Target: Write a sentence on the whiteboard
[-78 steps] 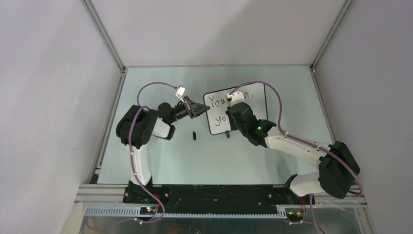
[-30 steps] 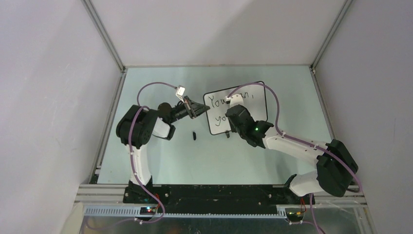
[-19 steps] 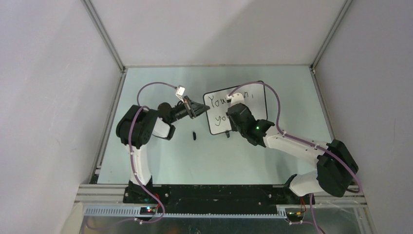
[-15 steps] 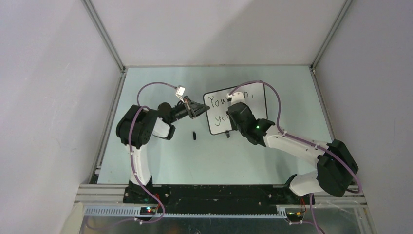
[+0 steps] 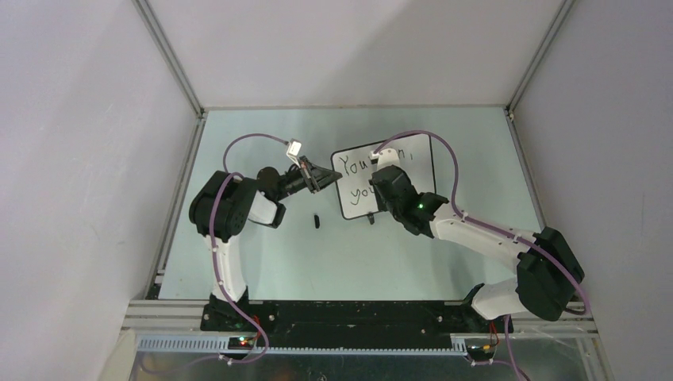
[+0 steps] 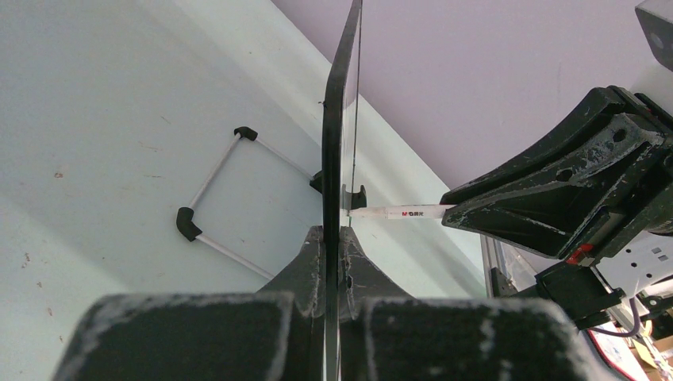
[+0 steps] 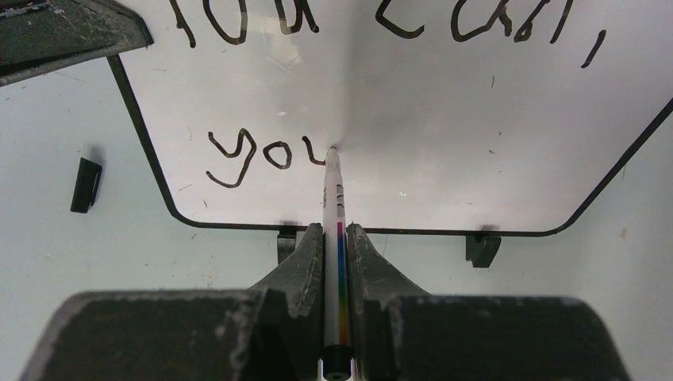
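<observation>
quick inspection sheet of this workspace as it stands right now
surface: pale green table, a few small marks
job's things: whiteboard held standing; sentence reads "You can," then a begun "you"; marker tip on the board
clutter: black cap lying left of the board
end effectors: left end effector shut on the board's edge; right end effector shut on the marker
cables: purple cables arch over both arms
surroundings: plain walls, aluminium frame

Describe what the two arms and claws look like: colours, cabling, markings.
Both the left arm and the right arm have white links and bulky black joint housings. A lilac cable runs along each to a white connector at the wrist. A green light glows on the right forearm. The left claw and right claw have black wedge-shaped fingers, scuffed whitish.
</observation>
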`<state>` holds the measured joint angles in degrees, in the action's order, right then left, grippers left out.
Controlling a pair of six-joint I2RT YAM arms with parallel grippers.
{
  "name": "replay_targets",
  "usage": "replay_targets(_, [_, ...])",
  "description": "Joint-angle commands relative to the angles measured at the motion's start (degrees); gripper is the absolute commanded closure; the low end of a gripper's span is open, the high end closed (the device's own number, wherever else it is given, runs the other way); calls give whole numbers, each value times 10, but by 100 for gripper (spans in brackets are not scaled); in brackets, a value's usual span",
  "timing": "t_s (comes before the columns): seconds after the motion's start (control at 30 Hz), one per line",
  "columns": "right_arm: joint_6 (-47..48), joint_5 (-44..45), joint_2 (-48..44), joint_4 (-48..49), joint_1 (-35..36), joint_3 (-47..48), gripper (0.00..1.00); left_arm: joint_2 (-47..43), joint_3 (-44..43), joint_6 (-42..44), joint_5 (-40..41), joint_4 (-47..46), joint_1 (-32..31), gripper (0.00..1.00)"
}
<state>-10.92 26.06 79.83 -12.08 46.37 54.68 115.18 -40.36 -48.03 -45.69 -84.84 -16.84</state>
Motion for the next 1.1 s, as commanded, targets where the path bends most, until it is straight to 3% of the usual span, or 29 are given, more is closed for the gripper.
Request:
replay_targets(0.0, [0, 10, -8, 26, -5, 24, 100, -2, -17, 1, -18, -30, 0, 100])
replay_targets(1.07, [-6, 7, -16, 14, -6, 24, 100, -2, -18, 0, -17, -30, -1, 100])
